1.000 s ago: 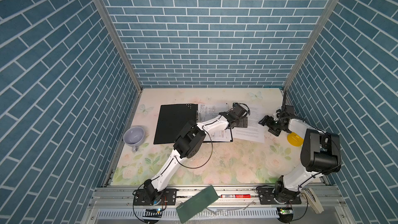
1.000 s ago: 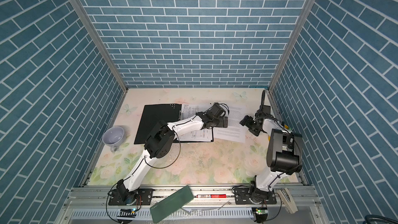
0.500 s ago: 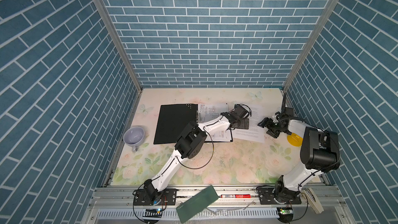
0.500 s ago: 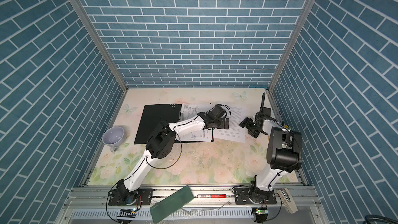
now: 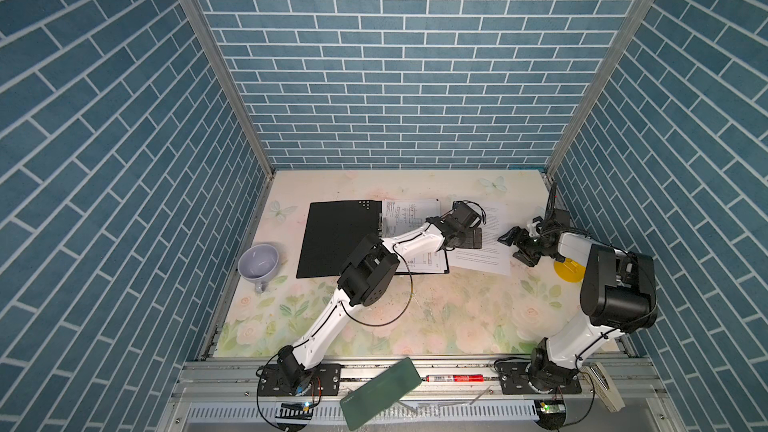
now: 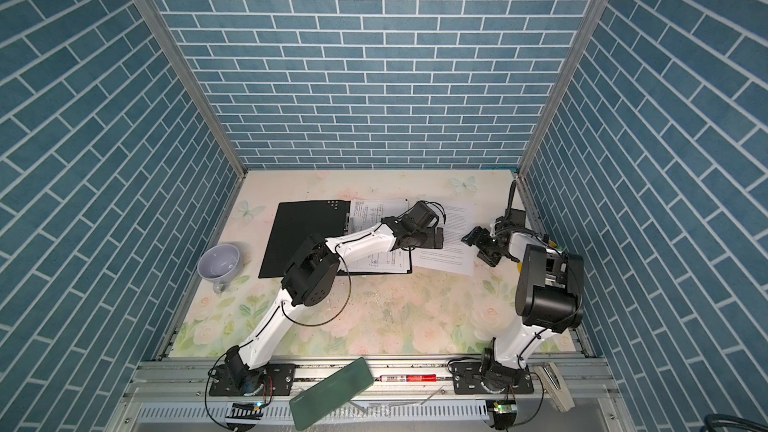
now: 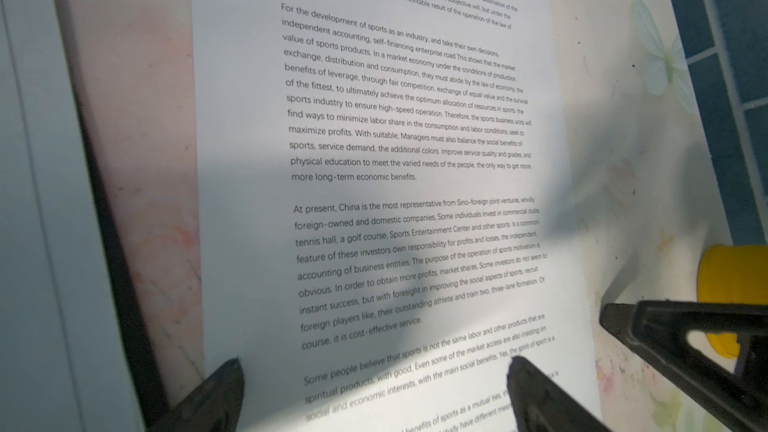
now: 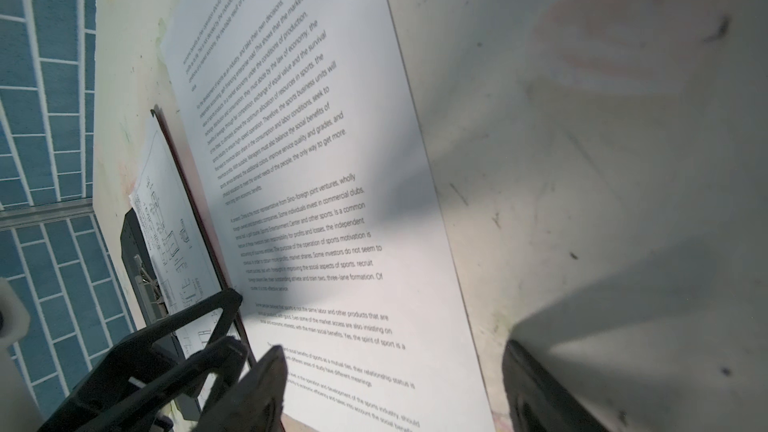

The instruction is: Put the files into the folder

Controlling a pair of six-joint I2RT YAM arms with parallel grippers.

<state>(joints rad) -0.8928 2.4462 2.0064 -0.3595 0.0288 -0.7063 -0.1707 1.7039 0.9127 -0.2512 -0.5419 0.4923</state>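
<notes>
The right pincer (image 8: 390, 351), agape and empty, is holding still just right of the text sheet (image 5: 486, 255) while the left pincer (image 7: 374, 367), likewise agape, is hovering above it, its arm (image 5: 415, 238) masking much of the drawing sheet (image 5: 409, 211).

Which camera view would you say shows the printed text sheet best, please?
The left wrist view: the printed text sheet fills the frame and its paragraphs read clearly. The right wrist view shows it at a steep slant, still legible. Both top views show it small, print unreadable.

Readable on the text sheet (image 7: 407, 184): "For the development of sports as an industry", "At present, China is the most representative". Can't make out lettering on the drawing sheet (image 8: 166, 218).
</notes>
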